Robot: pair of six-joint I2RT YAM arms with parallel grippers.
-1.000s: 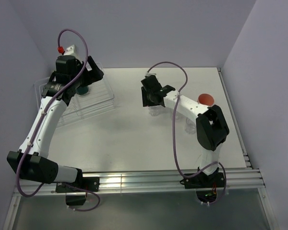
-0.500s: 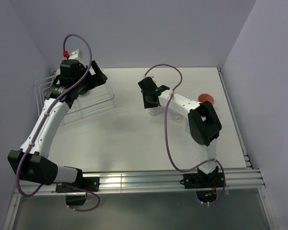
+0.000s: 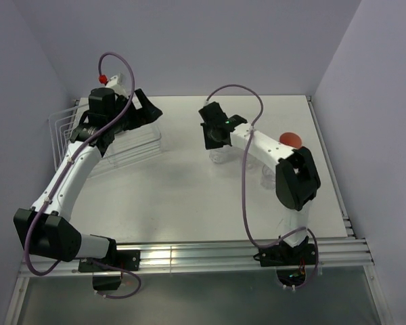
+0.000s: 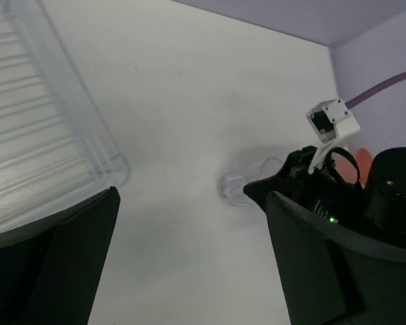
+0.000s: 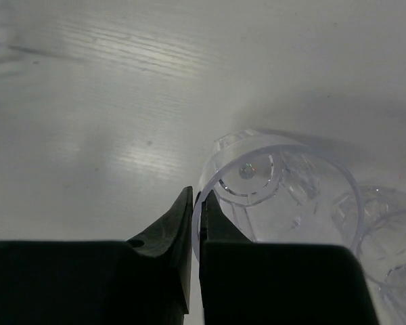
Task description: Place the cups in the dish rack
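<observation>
Clear tumbler (image 5: 284, 186) rim pinched by lowered right pincer (image 5: 195, 203); left pincer (image 4: 189, 257) spread

A pale, off-white counter (image 3: 183, 196) fills the middle of the overhead view, matte with a faint sheen. Plain lavender-grey walls (image 3: 210, 47) rise behind it and on both sides, meeting at a back corner. Along the near edge runs a ribbed aluminium rail (image 3: 189, 256). Below the rail lies a darker grey strip of floor (image 3: 210, 298).
</observation>
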